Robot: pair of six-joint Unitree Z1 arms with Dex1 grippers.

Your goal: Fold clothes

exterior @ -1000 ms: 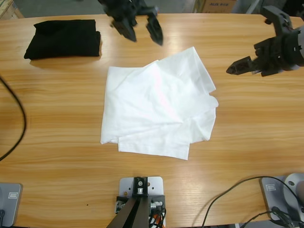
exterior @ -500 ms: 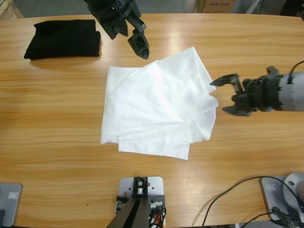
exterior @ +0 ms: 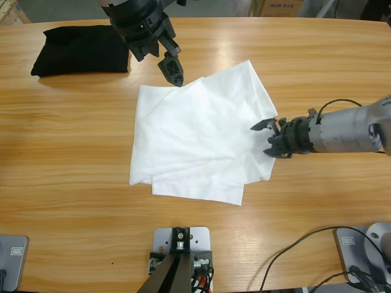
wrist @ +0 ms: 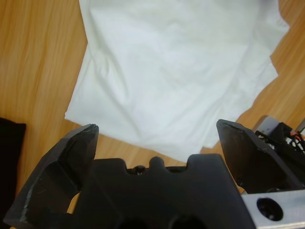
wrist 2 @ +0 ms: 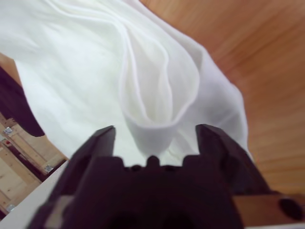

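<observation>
Place: a robot lab or workshop.
Tabletop: long, wooden, with loose black cables at the lower right.
Storage: a cardboard box at the upper right edge.
Furniture: a wooden frame at the right wrist view's lower left.

The right arm's forearm is a smooth silver-grey cylinder at the right of the high frame, with a thin black cable looping above it, narrowing to a matte black two-jawed right end effector. At the upper left, the left end effector is blocky matte black with wedge-shaped, scuffed jaws; a silver plate with a round hole flanks it.
</observation>
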